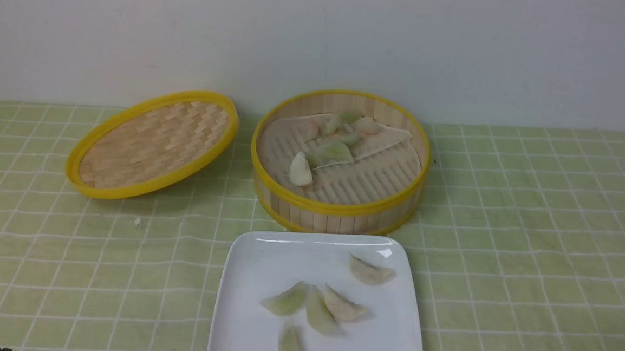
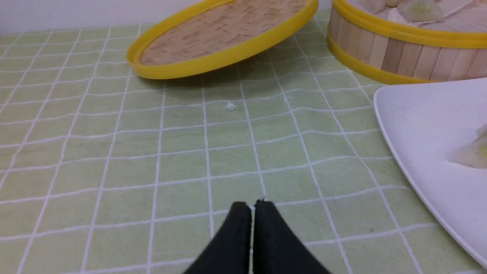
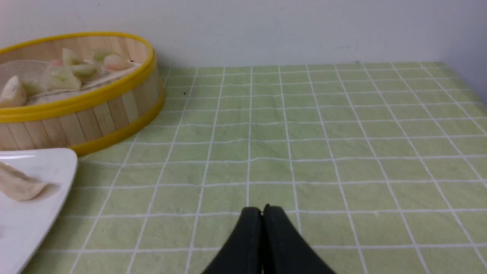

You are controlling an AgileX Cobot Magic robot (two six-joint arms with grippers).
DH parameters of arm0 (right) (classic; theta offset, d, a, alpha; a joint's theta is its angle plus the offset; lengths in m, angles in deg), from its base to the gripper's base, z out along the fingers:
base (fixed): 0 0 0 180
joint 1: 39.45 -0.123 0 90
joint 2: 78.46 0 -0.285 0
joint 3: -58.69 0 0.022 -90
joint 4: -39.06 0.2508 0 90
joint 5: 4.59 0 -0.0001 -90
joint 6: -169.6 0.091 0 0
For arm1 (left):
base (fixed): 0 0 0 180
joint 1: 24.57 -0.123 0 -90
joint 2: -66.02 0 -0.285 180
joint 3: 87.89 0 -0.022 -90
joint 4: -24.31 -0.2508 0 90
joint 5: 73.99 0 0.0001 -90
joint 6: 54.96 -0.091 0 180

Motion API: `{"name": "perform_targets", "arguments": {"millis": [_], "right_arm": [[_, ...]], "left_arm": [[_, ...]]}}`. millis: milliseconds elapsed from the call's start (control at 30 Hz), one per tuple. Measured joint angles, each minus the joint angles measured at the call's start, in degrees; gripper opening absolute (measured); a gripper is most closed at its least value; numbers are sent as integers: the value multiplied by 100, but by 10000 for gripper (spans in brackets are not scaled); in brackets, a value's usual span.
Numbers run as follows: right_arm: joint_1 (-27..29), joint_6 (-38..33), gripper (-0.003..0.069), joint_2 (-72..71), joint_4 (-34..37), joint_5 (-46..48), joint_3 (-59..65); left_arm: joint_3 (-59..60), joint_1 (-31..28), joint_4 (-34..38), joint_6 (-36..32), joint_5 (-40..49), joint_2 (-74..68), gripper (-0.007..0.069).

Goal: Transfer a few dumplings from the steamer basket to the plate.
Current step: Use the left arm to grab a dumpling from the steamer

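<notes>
Green checked cloth (image 1: 531, 238), pale wall (image 1: 321, 40) behind. Basket (image 1: 337, 207) just behind plate (image 1: 246, 280); lid (image 1: 151, 146) off, tilted, to basket's left. Dumplings: five on plate, rest bunched in basket, mostly mid to back; one pale dumpling (image 1: 300, 169) near the front-left wall. Left gripper (image 2: 253, 228) closed, nothing in it; right gripper (image 3: 262, 232) same, tips together.

Handling, judged: light, soft, probably a bit slick, skins could tear or squash. Take across the fat middle, low squeeze; thin pleated edge may slip or rip. Pale one stands somewhat apart, likely easiest pick. Piled ones overlap, could drag neighbours or liner (image 1: 396, 140).

Edges: basket wall upright all round, so come in from above, open inside, lift straight over yellow rim. Front rim near plate's back edge, short carry. Lid crowds the left approach somewhat; cloth to the right is open. Plate has room at back left and along right side; middle is taken. Plate lip low, little snag risk. Few already across; task isn't done yet.
</notes>
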Motion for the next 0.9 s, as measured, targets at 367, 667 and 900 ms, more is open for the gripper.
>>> {"name": "perform_targets", "arguments": {"millis": [367, 667, 900], "right_arm": [[0, -33, -15, 0, 0, 0, 0], [0, -33, -15, 0, 0, 0, 0], [0, -33, -15, 0, 0, 0, 0]], "left_arm": [[0, 0, 0, 0, 0, 0, -6], [0, 0, 0, 0, 0, 0, -6], [18, 0, 858, 414, -1119, 0, -6]]}}
